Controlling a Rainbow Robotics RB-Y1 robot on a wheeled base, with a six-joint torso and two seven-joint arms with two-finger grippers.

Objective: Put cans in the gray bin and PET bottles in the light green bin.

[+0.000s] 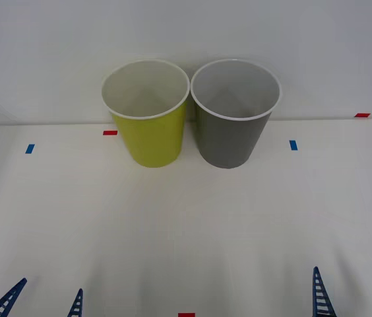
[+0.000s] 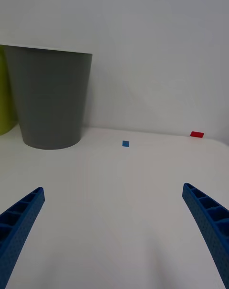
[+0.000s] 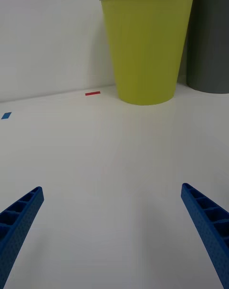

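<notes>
The right gripper (image 1: 353, 290) was seen low at the near edge of the white table (image 1: 186, 238), on the right side, its two blue ribbed fingers (image 2: 210, 222) spread wide with nothing between them. The left gripper (image 1: 41, 300) was held likewise at the near edge on the left, its fingers (image 3: 19, 222) parted and unloaded.

Outward from both, bare tabletop was crossed, marked by small blue tape (image 1: 293, 144) and red tape (image 1: 110, 133) patches. No can or PET bottle could be made out on the table, so no long axis could be judged and no grasp target could be assigned.

At the far side, against the wall, the light green bin (image 1: 152, 135) and the gray bin (image 1: 231, 139) were stood upright and just beside each other, rims nearly touching; what could be seen of their pale insides held nothing. The gray bin lay ahead and inward of the right gripper, the light green bin ahead and inward of the left gripper. The right arm was therefore judged nearer for cans, the left for bottles.
</notes>
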